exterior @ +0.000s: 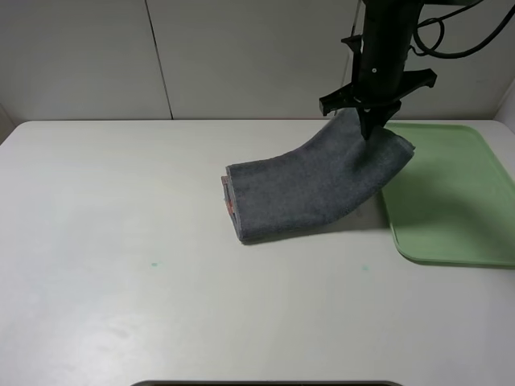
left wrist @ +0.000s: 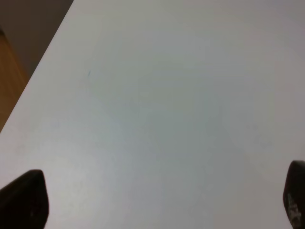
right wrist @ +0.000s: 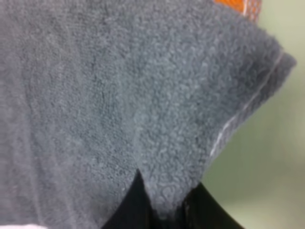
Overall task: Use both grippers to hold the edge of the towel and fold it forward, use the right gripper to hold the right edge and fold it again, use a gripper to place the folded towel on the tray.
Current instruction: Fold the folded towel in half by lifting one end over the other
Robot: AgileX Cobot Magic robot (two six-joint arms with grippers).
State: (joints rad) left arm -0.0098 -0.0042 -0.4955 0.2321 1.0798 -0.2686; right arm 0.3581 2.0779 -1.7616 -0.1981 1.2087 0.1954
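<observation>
The folded grey towel point(exterior: 310, 189) lies on the white table, its left end resting flat and its right end lifted. My right gripper point(exterior: 372, 127) is shut on the towel's raised right edge, just left of the green tray point(exterior: 451, 197). In the right wrist view the towel point(right wrist: 128, 95) fills the frame, pinched between the dark fingertips point(right wrist: 138, 202), with green tray point(right wrist: 271, 157) beside it and an orange patch at the towel's corner. My left gripper point(left wrist: 162, 205) is open over bare table; only its two dark fingertips point(left wrist: 26, 195) show. It is out of the exterior view.
The white table point(exterior: 121, 241) spreads left and in front of the towel. The tray sits at the table's right edge. A white wall stands behind. The left wrist view shows the table's edge and a brown floor beyond.
</observation>
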